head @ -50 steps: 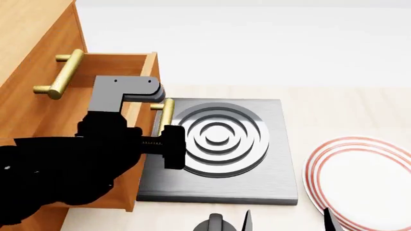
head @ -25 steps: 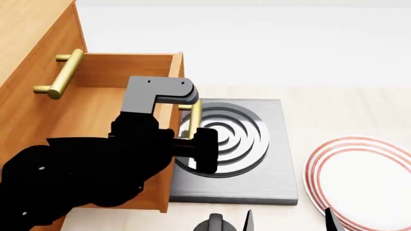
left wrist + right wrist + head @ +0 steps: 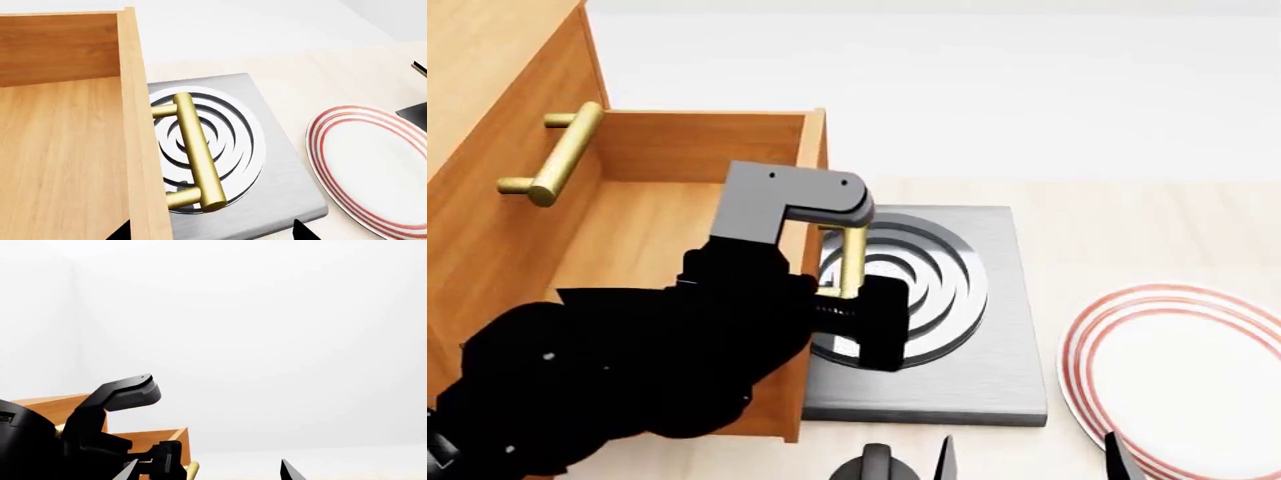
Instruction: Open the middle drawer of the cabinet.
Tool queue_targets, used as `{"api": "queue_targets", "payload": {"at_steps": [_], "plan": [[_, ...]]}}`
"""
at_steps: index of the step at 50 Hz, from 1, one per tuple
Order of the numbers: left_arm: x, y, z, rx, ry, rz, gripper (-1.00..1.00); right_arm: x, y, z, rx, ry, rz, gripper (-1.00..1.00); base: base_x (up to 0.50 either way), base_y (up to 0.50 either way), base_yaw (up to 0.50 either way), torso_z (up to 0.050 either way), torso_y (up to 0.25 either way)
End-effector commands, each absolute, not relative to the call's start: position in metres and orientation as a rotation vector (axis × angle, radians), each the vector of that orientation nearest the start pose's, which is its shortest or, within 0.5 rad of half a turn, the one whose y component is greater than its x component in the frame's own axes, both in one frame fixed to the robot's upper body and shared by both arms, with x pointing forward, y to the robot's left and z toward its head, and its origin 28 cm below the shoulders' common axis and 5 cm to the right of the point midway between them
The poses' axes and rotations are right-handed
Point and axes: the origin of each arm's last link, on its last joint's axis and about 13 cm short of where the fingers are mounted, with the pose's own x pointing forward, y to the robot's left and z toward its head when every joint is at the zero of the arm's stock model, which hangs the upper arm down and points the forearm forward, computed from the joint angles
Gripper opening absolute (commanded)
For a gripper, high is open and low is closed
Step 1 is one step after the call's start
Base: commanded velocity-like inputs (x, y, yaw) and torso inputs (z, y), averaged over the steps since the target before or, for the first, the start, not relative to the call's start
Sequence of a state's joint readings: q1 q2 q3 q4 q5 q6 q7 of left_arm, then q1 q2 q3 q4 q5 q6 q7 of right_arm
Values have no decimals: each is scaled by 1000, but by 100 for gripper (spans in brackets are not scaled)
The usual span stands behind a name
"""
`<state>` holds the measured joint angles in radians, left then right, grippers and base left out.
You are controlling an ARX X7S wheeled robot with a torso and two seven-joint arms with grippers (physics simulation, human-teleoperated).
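Head view: left end effector (image 3: 851,300) open astride middle drawer (image 3: 667,230) front, drawer overhanging hotplate (image 3: 961,300); overpulling risks unseating it from cabinet (image 3: 494,120).

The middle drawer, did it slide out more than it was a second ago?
Yes. In the head view the middle drawer has slid farther out of the cabinet; its front now reaches farther over the hotplate as the left gripper pulls.
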<state>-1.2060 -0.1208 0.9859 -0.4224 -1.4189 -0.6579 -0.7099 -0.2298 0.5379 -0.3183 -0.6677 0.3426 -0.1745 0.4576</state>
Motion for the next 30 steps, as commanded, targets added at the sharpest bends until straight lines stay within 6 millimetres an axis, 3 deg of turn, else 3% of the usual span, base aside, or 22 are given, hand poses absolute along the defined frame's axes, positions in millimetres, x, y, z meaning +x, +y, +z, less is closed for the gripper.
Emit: {"api": "queue_targets", "payload": {"at_steps": [1,6,16,30], "plan": [[328,66,202,-98,509,-425,100,138,-105,112,126,-391,112,100,0,0,0,0,0],[328,66,202,-105,505,-427,100,138,-105,113,126,-391,111,100,2,-1,-3,0,0],[335,71,216,-65,265,-401,100,137,-105,113,126,-393,112,100,1,-2,-4,0,0],[344,87,211,30,163,-288,100,136,-105,114,126,-398,114,100,0,0,0,0,0]]}}
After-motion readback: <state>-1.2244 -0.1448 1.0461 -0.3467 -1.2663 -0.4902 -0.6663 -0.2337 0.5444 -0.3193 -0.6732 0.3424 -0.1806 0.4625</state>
